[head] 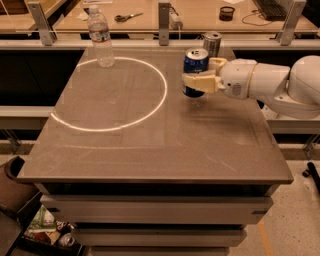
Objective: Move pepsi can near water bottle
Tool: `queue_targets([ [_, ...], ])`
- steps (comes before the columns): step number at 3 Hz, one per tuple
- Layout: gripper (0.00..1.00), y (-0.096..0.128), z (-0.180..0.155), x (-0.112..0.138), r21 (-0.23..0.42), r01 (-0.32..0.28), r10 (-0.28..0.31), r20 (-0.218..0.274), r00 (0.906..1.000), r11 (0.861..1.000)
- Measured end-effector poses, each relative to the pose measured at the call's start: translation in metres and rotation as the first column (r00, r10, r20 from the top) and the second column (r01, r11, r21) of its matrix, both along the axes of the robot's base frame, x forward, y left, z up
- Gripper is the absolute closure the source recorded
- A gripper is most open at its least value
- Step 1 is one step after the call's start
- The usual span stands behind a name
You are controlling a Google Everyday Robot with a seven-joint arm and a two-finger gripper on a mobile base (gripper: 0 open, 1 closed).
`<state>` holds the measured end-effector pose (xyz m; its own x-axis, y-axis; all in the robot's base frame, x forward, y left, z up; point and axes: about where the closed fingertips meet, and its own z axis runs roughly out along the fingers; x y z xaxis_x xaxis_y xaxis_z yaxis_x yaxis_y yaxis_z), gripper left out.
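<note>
The pepsi can [194, 64], dark blue with a silver top, is in my gripper [204, 73], which is shut on its sides. The can hangs just above the table [150, 150], right of centre. My white arm [270, 82] reaches in from the right. The water bottle [101, 38], clear with a white cap and a label band, stands upright at the table's back left, on the rim of a white ring [107, 92] marked on the top. The can is well to the right of the bottle, outside the ring.
A taller slim silver can [212, 44] stands just behind the gripper near the table's back edge. Behind the table runs a bench with metal posts [164, 17], scissors [126, 17] and a black cup [227, 13]. A bin with rubbish [42, 227] sits on the floor, lower left.
</note>
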<state>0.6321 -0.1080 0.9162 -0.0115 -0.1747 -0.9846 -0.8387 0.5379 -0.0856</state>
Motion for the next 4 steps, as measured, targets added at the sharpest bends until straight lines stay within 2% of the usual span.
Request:
queue_targets([
  [1, 1.00, 0.027, 0.021, 0.017, -0.017, 0.068, -0.068, 0.017, 0.9976, 0.998],
  [2, 1.00, 0.047, 0.040, 0.043, -0.040, 0.160, -0.160, 0.017, 0.9870, 0.986],
  [3, 1.00, 0.069, 0.052, 0.076, -0.033, 0.199, -0.200, -0.009, 0.9798, 0.979],
  [4, 1.00, 0.093, 0.052, 0.110, -0.007, 0.172, -0.172, -0.039, 0.9843, 0.985],
])
